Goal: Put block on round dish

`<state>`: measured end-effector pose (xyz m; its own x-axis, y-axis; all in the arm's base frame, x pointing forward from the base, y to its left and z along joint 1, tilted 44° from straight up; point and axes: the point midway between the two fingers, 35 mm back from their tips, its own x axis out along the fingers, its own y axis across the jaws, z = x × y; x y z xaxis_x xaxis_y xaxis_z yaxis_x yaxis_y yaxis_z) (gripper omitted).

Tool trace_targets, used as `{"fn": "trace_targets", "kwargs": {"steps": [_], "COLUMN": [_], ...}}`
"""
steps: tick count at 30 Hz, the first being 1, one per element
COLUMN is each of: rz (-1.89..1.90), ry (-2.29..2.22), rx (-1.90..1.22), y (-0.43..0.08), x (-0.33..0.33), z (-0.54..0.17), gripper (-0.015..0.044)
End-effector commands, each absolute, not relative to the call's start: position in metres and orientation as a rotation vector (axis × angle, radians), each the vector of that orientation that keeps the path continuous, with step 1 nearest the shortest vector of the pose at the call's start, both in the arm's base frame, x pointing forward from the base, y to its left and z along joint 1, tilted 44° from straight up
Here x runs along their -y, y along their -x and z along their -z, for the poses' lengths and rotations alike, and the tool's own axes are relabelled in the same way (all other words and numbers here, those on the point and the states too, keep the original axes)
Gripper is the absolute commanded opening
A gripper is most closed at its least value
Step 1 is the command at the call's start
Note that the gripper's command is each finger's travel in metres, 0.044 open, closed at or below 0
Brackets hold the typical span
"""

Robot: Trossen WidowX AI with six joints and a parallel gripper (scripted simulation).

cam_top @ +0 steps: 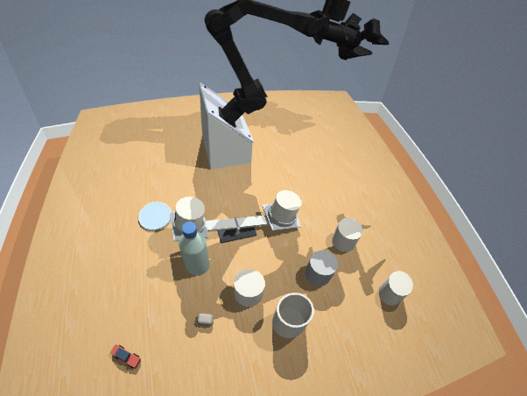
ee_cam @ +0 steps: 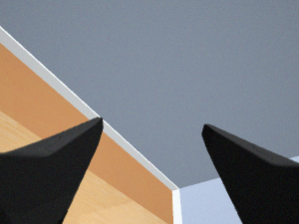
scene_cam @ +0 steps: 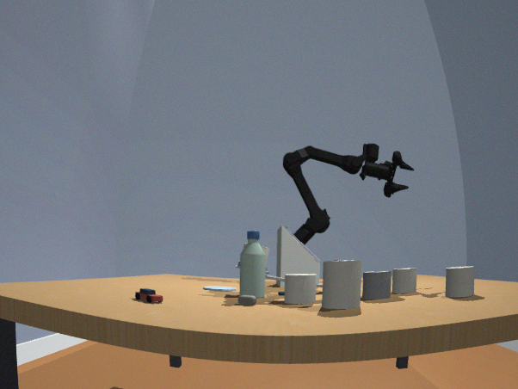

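The balance beam (cam_top: 249, 222) (scene_cam: 275, 277) slopes, with its left end high and its right end low in the exterior view. A pale upside-down cup (cam_top: 190, 211) (scene_cam: 267, 255) stands on the raised left end, partly behind the bottle. An identical cup (cam_top: 285, 209) stands on the low right end and is hidden in the exterior view. No block shows; what is under the cups is hidden. The round light-blue dish (cam_top: 154, 216) (scene_cam: 219, 288) lies bare, just left of the left cup. My gripper (cam_top: 379, 48) (scene_cam: 410, 178) (ee_cam: 153, 125) is open and empty, high above and away from both cups.
A green bottle (cam_top: 195, 256) (scene_cam: 252, 273) stands in front of the left cup. Several grey and white cups stand at the front right, including a tall open one (cam_top: 291, 321) (scene_cam: 342, 285). A small grey block-like piece (cam_top: 205, 320) (scene_cam: 247, 299) and a red toy car (cam_top: 125, 356) (scene_cam: 149, 295) lie at the front left.
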<state>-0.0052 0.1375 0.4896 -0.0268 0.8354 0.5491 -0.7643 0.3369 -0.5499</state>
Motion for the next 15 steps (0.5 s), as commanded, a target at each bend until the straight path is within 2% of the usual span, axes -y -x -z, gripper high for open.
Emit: {"fn": "trace_targets", "kwargs": {"steps": [1,2,15], "rz": [-1.280,-1.277,-1.211], "ry": [0.098,0.113,0.471], "rx": [0.955,0.951,0.779], "y": [0.005,0.004,-0.037], "x": [-0.138,-0.141,-0.207], "z": [-0.489,-0.487,-0.429], "gripper": [0.0426,0.0440,0.0440]}}
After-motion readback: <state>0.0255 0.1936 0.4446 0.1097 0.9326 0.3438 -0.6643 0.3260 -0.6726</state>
